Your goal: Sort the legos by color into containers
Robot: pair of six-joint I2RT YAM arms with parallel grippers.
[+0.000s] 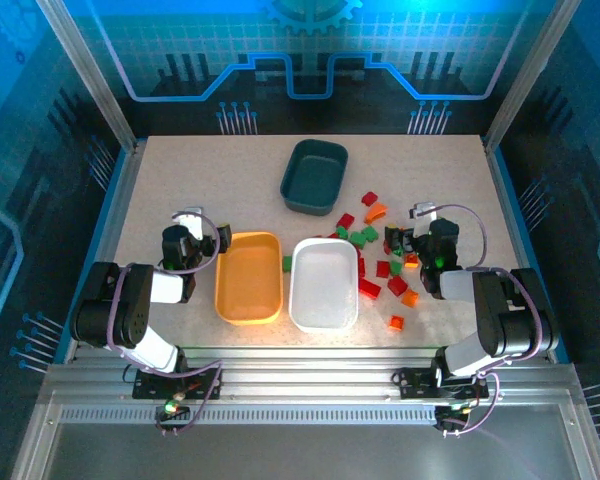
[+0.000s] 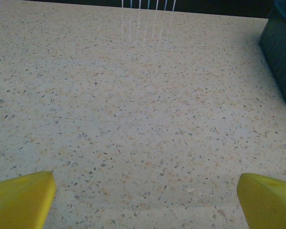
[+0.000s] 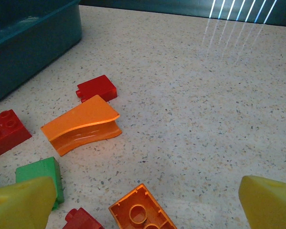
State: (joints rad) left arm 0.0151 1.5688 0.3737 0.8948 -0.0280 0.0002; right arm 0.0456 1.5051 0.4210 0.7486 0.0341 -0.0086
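While the left jaws are hanging wide apart over the worktop (image 2: 133, 119), the right jaws are hovering, also apart and gripping nothing, above the legos (image 1: 383, 268), which are lying scattered just right of the white tray (image 1: 325, 290), near the teal tray (image 1: 314, 175).

We find a speckled table (image 1: 190, 180) bearing an orange-yellow tray (image 1: 248, 277) and a white tray (image 1: 325, 283) side by side near, a dark teal tray (image 1: 314, 176) far, and loose legos (image 1: 382, 268) scattered right.
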